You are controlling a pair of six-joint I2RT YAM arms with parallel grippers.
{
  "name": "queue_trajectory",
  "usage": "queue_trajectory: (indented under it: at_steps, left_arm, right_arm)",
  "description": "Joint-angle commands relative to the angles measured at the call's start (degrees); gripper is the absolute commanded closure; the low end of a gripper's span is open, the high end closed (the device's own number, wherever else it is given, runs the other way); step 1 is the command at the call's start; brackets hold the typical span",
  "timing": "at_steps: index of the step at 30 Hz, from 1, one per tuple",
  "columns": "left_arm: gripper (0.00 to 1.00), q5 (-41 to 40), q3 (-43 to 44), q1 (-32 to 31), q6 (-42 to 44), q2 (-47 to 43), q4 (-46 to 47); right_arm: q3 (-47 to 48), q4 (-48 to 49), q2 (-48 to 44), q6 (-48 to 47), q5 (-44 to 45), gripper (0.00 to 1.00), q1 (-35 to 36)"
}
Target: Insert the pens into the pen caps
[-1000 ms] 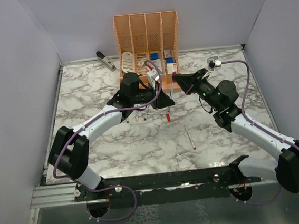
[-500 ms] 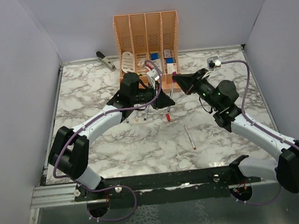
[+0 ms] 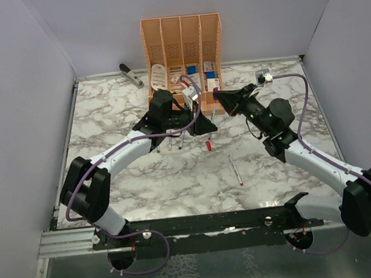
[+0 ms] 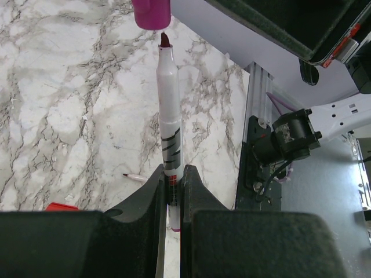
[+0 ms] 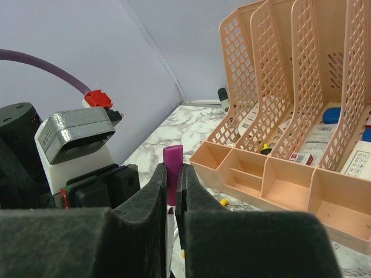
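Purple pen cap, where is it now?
The purple pen cap is pinched in the right gripper, left of the orange organizer in the right wrist view, just off the tip of the pen in the left gripper.

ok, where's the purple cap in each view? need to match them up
Top external: too small to make out; it should be at the right arm's jaws, in front of the orange organizer.
Left wrist: purple cap at the top edge, cut off, just above the pen.
Right wrist: centre, upright, clamped between the right jaws.
Shared landmark: the pen's dark red tip, directly below the cap in both wrist views.
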Motion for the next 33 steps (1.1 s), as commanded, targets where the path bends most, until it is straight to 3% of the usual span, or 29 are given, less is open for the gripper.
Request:
queue_trajectory:
  at_steps: [1, 33]
  left_arm:
    - [1.0, 1.2, 0.5, -0.3, 0.8, -0.8, 0.0]
    - [1.0, -1.1, 0.4, -0.3, -0.6, -1.0, 1.7]
  right_arm:
    - [2.1, 2.3, 0.5, -1.3, 1.1, 0.99, 0.1]
    - [-2.1, 1.0, -1.8, -0.3, 0.1, 0.99, 0.2]
